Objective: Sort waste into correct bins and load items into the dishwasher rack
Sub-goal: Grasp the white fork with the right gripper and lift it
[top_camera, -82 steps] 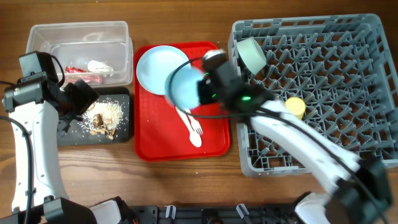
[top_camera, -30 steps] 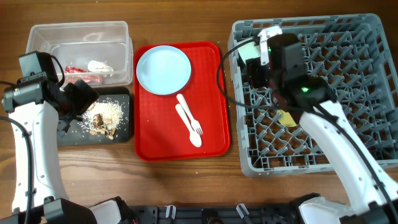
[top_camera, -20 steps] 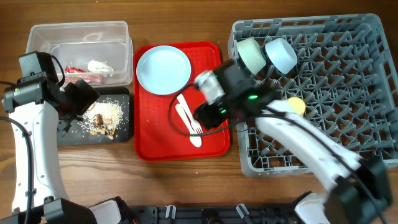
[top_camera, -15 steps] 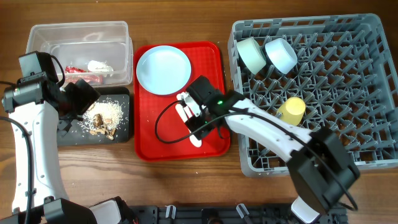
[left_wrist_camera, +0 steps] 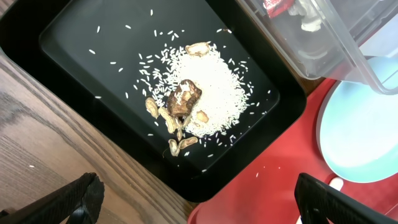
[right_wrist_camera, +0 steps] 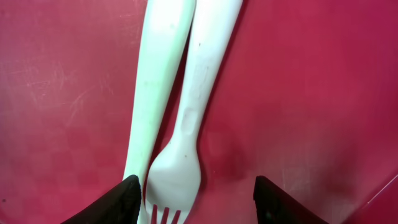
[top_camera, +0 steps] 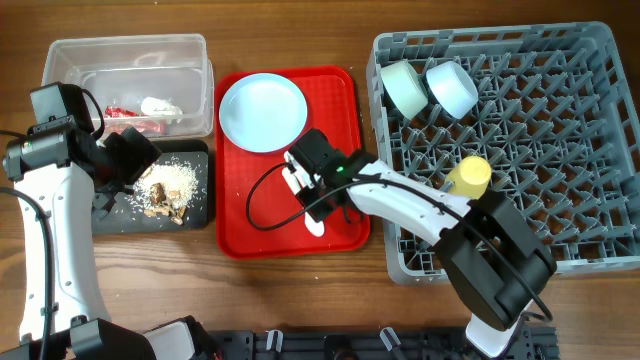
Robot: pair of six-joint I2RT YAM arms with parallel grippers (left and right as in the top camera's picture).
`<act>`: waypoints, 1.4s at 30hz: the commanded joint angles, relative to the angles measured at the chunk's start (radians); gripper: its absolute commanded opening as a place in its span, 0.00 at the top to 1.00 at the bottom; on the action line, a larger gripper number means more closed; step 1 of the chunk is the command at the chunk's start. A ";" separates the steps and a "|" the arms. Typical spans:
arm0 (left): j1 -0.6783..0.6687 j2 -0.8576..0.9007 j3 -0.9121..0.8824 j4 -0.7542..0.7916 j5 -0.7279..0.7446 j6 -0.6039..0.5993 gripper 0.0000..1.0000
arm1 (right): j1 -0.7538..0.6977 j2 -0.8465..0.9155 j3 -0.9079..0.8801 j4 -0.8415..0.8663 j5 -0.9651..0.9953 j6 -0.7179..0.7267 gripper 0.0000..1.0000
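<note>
Wood-grain tabletop (top_camera: 300,280) fills the overhead view, with the grey dishwasher rack (top_camera: 600,240) on the right carrying the mint green bowl (top_camera: 402,86), light blue bowl (top_camera: 452,88) and yellow cup (top_camera: 470,175). On the red serving tray (top_camera: 340,100) in the middle lies the plate (top_camera: 263,112); nearer, the right pincer (top_camera: 312,185) hangs low over the white cutlery, and the spoon (top_camera: 315,226) shows its bowl just near of it. Far left, the clear tub (top_camera: 130,45) holds the red wrapper (top_camera: 128,116) and tissue (top_camera: 160,105). The black tray (top_camera: 200,205) beside it holds the food scraps (top_camera: 165,190), with the left pincer (top_camera: 125,160) over its left part. From the left wrist, that pincer's fingers (left_wrist_camera: 84,194) are spread wide at the bottom corners, holding nothing, above rice and brown scraps. From the right wrist, the fork (right_wrist_camera: 177,162) and the spoon's handle lie side by side on red. The black fingertips (right_wrist_camera: 112,202) stand apart on either side of the fork's head, gripping nothing; whether they touch the tray cannot be told.
</note>
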 commanded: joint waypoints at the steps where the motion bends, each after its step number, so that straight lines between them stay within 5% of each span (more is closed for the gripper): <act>1: 0.002 -0.016 0.005 0.000 0.009 -0.010 0.00 | 0.003 0.023 0.004 -0.001 0.045 0.011 0.40; 8: 0.002 -0.016 0.005 0.000 0.009 -0.009 0.00 | 0.002 0.032 -0.008 -0.029 0.145 0.013 0.41; 12: 0.002 -0.016 0.005 0.000 0.009 -0.009 0.00 | 0.002 0.055 -0.009 -0.013 -0.037 -0.157 0.42; 16: 0.002 -0.016 0.005 0.000 0.009 -0.009 0.00 | 0.003 0.055 -0.009 -0.013 -0.039 -0.172 0.50; 27: 0.002 -0.016 0.005 -0.006 0.009 -0.009 0.00 | 0.002 0.055 -0.009 -0.024 0.045 -0.008 0.75; 33: 0.002 -0.016 0.005 -0.008 0.009 -0.009 0.00 | 0.002 0.046 -0.008 -0.026 0.045 0.029 0.78; 42: 0.002 -0.016 0.005 -0.007 0.009 -0.009 0.00 | -0.119 -0.319 0.007 -0.138 0.048 0.103 0.78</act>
